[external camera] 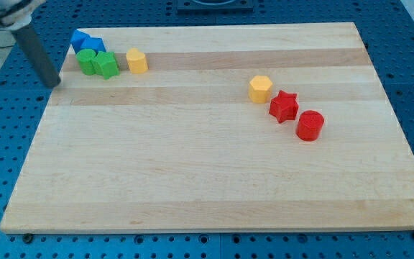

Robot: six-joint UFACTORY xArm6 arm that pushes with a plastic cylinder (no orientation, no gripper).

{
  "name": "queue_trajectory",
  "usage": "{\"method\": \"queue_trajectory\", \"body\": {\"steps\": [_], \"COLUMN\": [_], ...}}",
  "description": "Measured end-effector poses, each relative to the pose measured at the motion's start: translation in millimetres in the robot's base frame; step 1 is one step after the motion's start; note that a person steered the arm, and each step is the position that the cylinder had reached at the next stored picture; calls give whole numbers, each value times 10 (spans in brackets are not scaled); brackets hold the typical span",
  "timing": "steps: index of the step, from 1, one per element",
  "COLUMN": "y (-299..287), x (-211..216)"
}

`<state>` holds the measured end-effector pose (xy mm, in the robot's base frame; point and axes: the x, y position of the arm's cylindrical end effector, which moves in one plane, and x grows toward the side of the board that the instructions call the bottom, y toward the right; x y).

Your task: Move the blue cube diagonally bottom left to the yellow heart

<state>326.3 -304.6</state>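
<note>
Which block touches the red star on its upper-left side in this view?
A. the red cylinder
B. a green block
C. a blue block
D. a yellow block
D: the yellow block sits against the upper-left of the red star, while the red cylinder lies to its lower right.

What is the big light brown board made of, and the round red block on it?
The light brown board looks like pale wood: long grain streaks and plank seams, matte finish. The round red block is probably smooth painted wood or plastic; its even, solid colour leaves that open.

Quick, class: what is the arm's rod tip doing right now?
My tip: no gripper, holding nothing; at the board's left edge, apart from the blue blocks.
</note>
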Motion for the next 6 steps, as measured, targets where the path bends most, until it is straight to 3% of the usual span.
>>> {"method": "queue_trajectory", "body": {"steps": [2,3,4,6], "y": [-3,-5,17,565], "x": [-584,-1071,-1198,-626]}}
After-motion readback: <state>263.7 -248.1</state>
